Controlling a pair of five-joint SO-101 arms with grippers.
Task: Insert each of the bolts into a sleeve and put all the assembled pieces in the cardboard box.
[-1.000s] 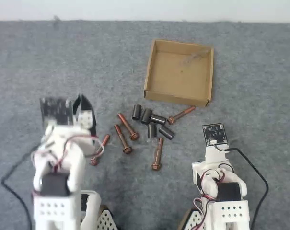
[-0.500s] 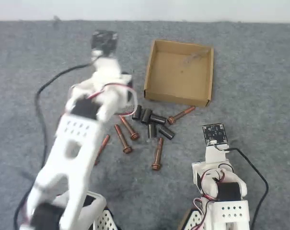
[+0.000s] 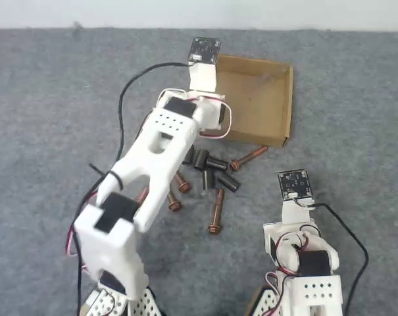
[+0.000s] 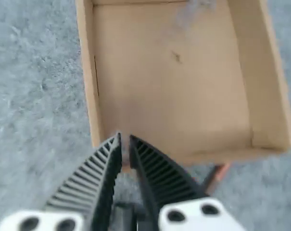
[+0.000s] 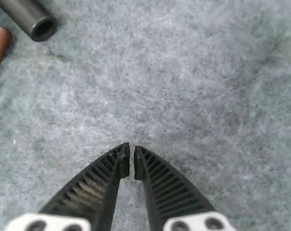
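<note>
The grey felt-covered desk carries the cardboard box at far centre, with nothing inside it. The bolts and sleeves lie loose in a cluster just near of the box, none mated, so assembly appears not yet begun. The left arm is stretched far, placing the left end effector over the box's near-left corner, fingers nearly closed and empty. The right end effector is low over bare desk to the right, likewise narrow and empty.

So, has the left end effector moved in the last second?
Yes. The left end effector swung from the near left across to the near-left corner of the cardboard box.
</note>
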